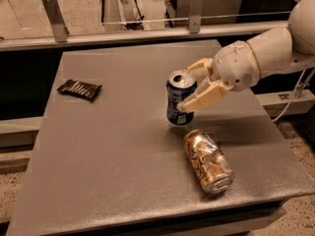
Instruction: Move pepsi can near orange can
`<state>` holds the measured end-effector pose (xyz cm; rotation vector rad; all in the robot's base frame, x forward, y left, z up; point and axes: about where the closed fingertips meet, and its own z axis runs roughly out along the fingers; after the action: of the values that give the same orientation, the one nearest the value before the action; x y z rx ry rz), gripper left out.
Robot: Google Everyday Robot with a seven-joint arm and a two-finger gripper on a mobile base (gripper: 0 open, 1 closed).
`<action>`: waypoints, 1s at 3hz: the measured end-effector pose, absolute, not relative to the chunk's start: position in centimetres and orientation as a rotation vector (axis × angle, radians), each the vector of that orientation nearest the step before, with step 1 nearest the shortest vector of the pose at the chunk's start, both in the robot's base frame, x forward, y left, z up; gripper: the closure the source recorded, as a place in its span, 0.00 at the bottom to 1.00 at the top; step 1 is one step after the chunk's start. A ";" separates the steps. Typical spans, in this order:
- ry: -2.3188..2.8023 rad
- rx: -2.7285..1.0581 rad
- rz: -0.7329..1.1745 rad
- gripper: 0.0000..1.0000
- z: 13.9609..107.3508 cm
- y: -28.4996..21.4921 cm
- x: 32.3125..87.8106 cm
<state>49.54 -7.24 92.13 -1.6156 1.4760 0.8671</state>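
Nearest the table's (98, 181) front edge, the orange can (208, 162) was seen lying on its side. Just behind it the pepsi can (178, 102) was upright, between the opening fingers of the gripper (191, 85). The carry was judged nearly done; only finishing the release was called for.

White arm (278, 45) entering from 2 o'clock, with the forearm sloping down toward the frame centre. The rounded wrist (236, 65) carries the gripper (187, 86), just right of centre. Its two cream fingers (206, 95) point toward 9 o'clock, opening on opposite sides of the upright pepsi can (174, 100).
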 end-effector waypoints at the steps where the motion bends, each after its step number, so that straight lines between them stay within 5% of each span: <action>1: 1.483 -1.634 0.873 0.36 90.8 -7.6 48.8; 2: 1.494 -1.642 0.871 0.12 89.9 -8.1 48.5; 3: 1.503 -1.645 0.870 0.00 89.3 -8.4 48.3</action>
<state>48.32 -8.41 89.35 -1.6450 1.5034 0.8698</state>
